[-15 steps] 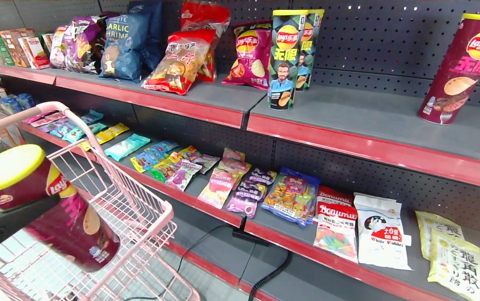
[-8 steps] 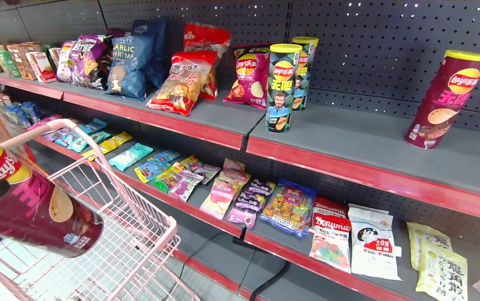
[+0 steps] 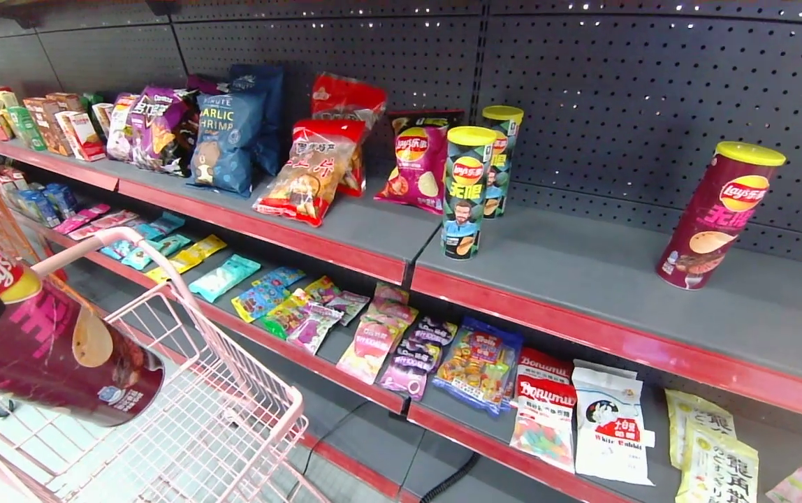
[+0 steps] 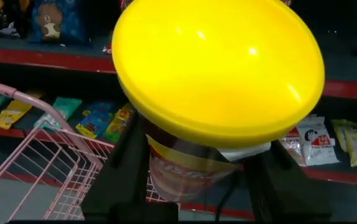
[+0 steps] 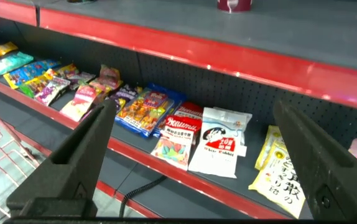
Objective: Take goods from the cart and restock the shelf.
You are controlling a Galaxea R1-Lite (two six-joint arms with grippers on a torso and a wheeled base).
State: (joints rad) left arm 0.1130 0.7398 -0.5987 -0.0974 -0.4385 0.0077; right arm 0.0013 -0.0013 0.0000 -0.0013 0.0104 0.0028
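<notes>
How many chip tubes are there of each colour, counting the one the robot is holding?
Dark red tubes: 2
Green tubes: 2
Total: 4

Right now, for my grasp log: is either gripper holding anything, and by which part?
The left gripper holds the maroon chip can by its body, just below the yellow lid. The right gripper is open, empty.

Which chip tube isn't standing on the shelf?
The maroon tube in the left gripper, tilted over the pink cart. The other maroon tube and the two dark tubes stand on the upper shelf.
</notes>
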